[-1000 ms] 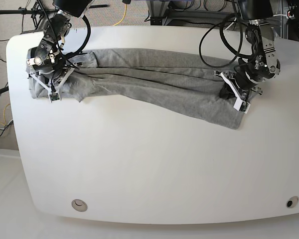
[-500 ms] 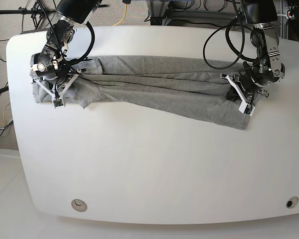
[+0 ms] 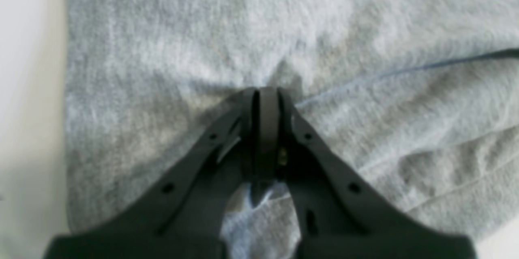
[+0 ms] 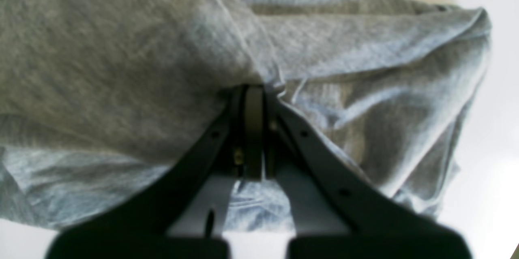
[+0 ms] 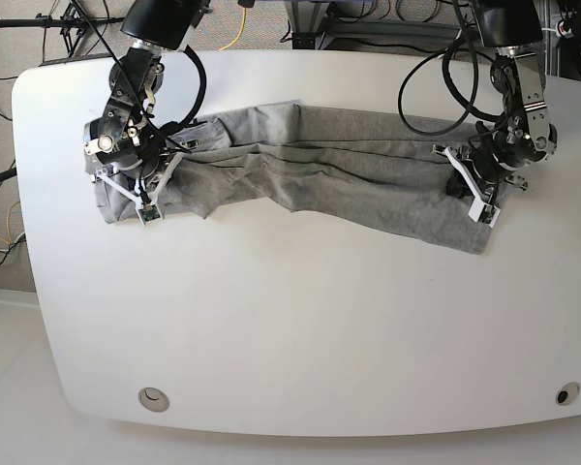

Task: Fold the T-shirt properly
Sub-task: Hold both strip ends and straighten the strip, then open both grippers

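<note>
White table, rounded corners, carrying one item.

Right gripper, at the base view's left: jaws fully closed, pinching a fold of cloth.

T-shirt, heather grey: bunched in a long wrinkled band across the far half of the table, stretched between both grippers.

Left gripper, at the base view's right: jaws fully closed on the cloth's other end.

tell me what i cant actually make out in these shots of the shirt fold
- Base view: the T-shirt collar and label, buried in bunched folds.
- Base view: fabric under the left gripper and right gripper, hidden by them.
- Both wrist views: blurred; jaw tips sink into cloth.
</note>
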Controlling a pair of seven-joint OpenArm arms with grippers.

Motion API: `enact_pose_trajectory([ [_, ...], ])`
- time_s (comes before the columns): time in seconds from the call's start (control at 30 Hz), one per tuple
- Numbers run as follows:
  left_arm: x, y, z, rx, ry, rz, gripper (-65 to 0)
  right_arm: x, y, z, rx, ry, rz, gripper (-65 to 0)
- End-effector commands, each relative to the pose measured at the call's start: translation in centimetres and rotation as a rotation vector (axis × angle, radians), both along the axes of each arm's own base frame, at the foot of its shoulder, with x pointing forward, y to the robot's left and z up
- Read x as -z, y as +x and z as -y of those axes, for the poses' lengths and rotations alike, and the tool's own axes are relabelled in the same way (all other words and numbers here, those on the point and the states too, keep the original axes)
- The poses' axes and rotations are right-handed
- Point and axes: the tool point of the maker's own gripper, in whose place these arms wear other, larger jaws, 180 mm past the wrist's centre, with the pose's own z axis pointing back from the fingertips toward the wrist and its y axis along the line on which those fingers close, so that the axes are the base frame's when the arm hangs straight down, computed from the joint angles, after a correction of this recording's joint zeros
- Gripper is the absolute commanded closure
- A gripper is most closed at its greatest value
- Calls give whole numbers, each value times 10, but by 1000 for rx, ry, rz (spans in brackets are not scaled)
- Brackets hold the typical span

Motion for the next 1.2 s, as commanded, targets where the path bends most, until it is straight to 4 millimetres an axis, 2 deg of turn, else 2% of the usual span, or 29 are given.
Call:
enact_pose_trajectory([
  [0.0, 1, -1, -12, -10, 55, -32, -4, 0, 0, -1, -13, -3, -14, 0],
  [0.17, -3, 4, -13, -11, 56, -20, -4, -8, 11, 2, -12, -9, 12, 0],
  [0.53, -4, 4, -18, -11, 70, -20, -4, -23, 24, 28, -10, -73, 45, 0],
  [0.6, -6, 4, -25, -18, 81, -19, -4, -26, 27, 31, -10, -81, 53, 0],
  [0.83, -8, 1, -40, -51, 90, -16, -4, -27, 26, 37, -8, -94, 51, 0],
  [1.17, -11, 2, -40, -51, 90, -8, -4, -34, 23, 36, -9, -104, 73, 0],
])
